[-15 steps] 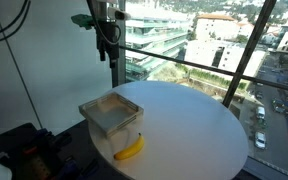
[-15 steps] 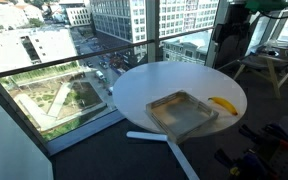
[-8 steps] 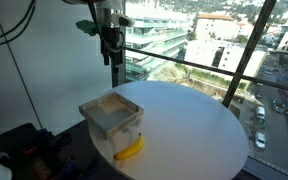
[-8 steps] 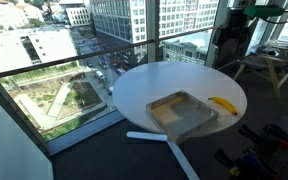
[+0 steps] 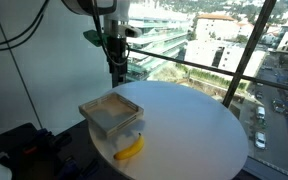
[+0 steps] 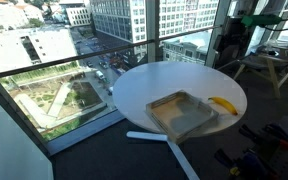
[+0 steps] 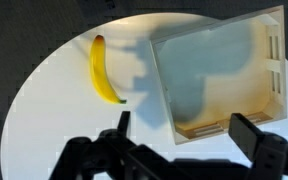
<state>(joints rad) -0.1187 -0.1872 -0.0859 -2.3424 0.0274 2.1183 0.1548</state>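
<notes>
Wrist view: pincer (image 7: 184,122) spread wide over banana (image 7: 104,70) and bin (image 7: 219,75)

Nothing is held between the jaws; the pincer is hung well above the round white worktop (image 7: 44,110). The banana is laid flat there, just beside the empty pale bin, a thin gap seen between them. In an exterior view the banana (image 5: 131,149) is found at the worktop's near edge, before the bin (image 5: 111,113); the pincer (image 5: 115,72) seems poised over the far rim, though it is half lost against the window frame.
</notes>
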